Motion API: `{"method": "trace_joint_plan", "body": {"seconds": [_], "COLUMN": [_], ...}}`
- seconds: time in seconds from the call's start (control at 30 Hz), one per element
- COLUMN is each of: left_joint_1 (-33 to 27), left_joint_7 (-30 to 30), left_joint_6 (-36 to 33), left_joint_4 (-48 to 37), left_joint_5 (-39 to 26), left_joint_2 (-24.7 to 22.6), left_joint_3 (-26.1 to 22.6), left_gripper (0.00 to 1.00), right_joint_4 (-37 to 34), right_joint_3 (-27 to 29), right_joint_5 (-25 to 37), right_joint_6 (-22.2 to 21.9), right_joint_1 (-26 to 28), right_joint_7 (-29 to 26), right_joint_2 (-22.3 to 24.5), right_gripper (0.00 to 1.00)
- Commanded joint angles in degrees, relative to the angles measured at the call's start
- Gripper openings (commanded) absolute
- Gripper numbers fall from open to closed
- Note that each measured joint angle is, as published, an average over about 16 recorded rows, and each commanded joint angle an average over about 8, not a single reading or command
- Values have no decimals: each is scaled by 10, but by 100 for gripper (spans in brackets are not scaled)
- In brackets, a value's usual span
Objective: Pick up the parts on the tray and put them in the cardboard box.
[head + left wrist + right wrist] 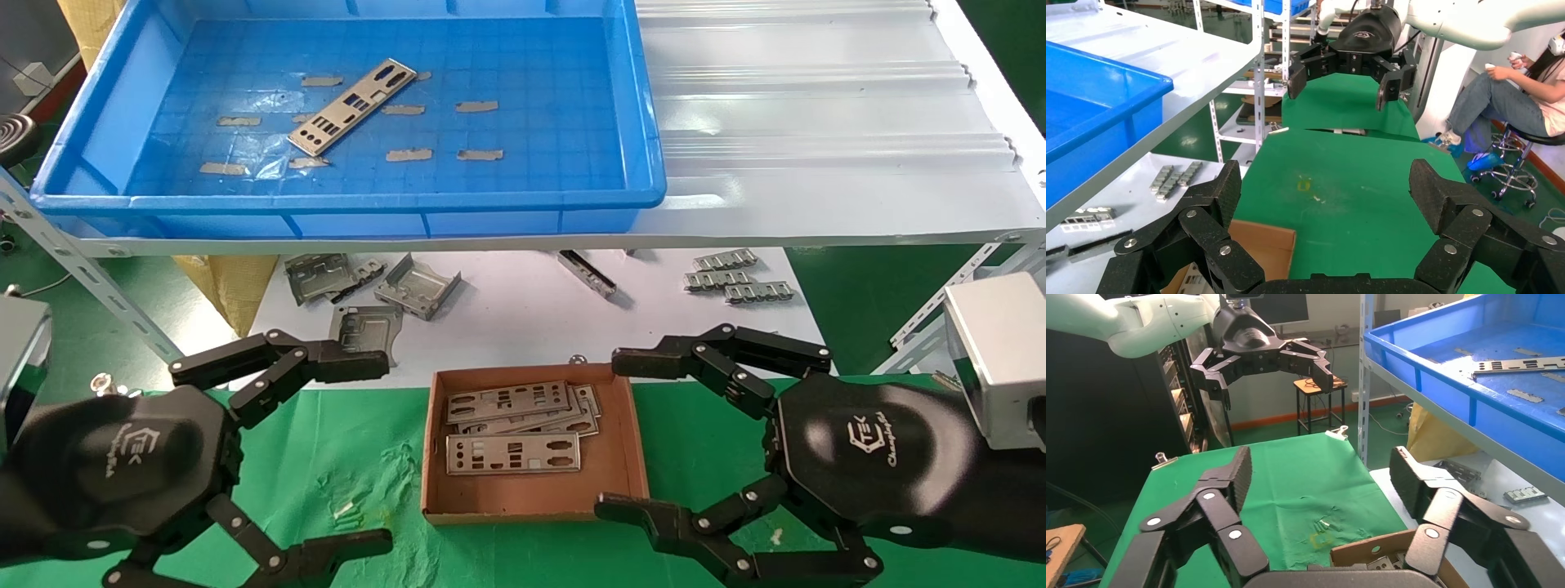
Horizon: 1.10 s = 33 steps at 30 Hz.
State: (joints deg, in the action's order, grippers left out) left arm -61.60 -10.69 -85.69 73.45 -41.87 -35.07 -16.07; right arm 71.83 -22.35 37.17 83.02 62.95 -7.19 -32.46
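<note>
Left claw (327, 457) and right claw (645, 433), both black with jointed fingers, hang spread wide and empty at about 7 and 5 o'clock in the head view, low over the green-covered worktop (343, 457) on either side of the small shallow brown cardboard box (531, 502).

Between them, that box already holds several thin silver-grey metal plates with cut-outs (515, 429), stacked loosely with their long axes running roughly 9 to 3 o'clock.

Farther off, at about 11 o'clock on the upper shelf, the large bright-blue plastic tray (572, 98) carries one remaining plate (353, 106). It lies flat on the grid floor among strips of brownish tape (409, 154), its long axis pointing from about 7 o'clock to 1 o'clock.

Likely trouble: the plate is thin and flush against the floor, so fingertips may slide over its edge instead of getting under it. A claw approaching square to the tray wall, not across the slanted plate's short width, could merely push it along, and the raised tray rim may catch an arm reaching in low.
</note>
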Motion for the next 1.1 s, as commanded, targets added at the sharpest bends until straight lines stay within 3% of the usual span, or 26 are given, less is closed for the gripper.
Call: {"method": "trace_joint_plan", "body": {"seconds": [0.03, 1.1], "left_joint_1": [0, 0], "left_joint_7": [0, 0], "left_joint_6": [0, 0], "left_joint_4": [0, 0], "left_joint_5": [0, 0], "left_joint_2": [0, 0], "left_joint_3": [0, 0], "left_gripper": [100, 100], "right_joint_4": [0, 0], "right_joint_3": [0, 0], "right_joint_5": [0, 0], "right_joint_6": [0, 0], "right_joint_1": [0, 0], "right_joint_7": [0, 0], "right_joint_2": [0, 0], "right_gripper": [0, 0]}}
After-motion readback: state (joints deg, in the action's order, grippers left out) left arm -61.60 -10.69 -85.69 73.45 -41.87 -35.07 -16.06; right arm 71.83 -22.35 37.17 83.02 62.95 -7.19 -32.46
